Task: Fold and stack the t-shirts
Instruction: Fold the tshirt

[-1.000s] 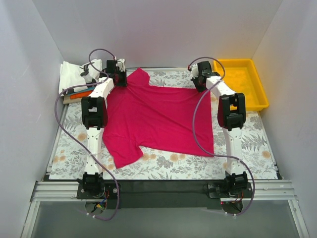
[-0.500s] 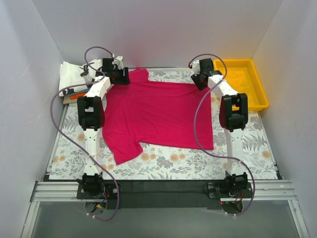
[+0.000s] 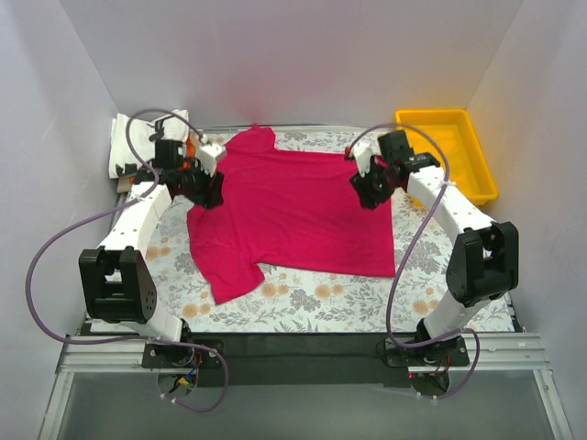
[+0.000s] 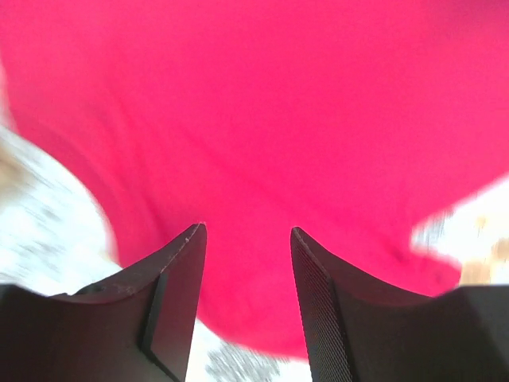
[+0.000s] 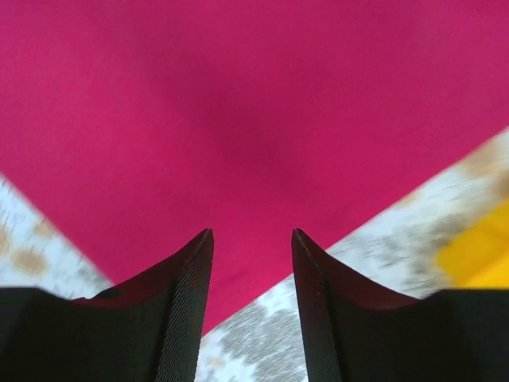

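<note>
Left gripper (image 4: pixel 246 231), right gripper (image 5: pixel 252 233): parted above one magenta t-shirt (image 3: pixel 293 211).

You face 3 plain white walls (image 3: pixel 303 55) boxing in the desk (image 3: pixel 312 307), which has a grey-and-tan floral cover. A black strip (image 3: pixel 303 346) and a metal rail (image 3: pixel 504 351) run along its near edge. The light is soft and even.

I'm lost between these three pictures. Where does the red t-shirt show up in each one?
Top view: the red t-shirt lies spread flat mid-table.
Left wrist view: the shirt fills nearly the whole picture.
Right wrist view: the shirt fills the upper part.
Shared landmark: the floral tablecloth, showing at the shirt's edges in all three.
</note>
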Tool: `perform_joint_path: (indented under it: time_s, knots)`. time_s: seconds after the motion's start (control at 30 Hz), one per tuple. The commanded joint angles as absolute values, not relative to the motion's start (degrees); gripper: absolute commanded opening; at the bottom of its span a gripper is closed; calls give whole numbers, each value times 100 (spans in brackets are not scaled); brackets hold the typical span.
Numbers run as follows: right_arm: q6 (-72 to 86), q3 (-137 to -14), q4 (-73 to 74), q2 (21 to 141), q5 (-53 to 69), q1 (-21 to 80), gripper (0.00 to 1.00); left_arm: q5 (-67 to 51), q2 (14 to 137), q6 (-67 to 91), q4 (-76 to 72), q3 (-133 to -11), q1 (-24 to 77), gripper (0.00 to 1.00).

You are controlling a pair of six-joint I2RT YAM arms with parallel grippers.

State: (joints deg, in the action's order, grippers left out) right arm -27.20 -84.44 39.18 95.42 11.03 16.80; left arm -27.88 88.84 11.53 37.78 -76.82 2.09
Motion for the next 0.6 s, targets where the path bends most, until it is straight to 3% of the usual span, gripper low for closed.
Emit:
perform_joint_path:
  time_s: [0.0, 0.3, 0.57]
  knots:
    - [-2707, -7516, 4789, 9309, 1538, 1898, 43, -2523, 8834, 345, 4342, -6725, 176, 44]
    - [-2768, -6067, 4606, 9140, 1162, 2066, 38, -1644, 8561, 18, 3744, -5213, 281, 43]
    - [-3102, -5405, 4096, 9589, 457, 2057, 35, -1494, 8236, -764, 4358, -4220, 527, 40]
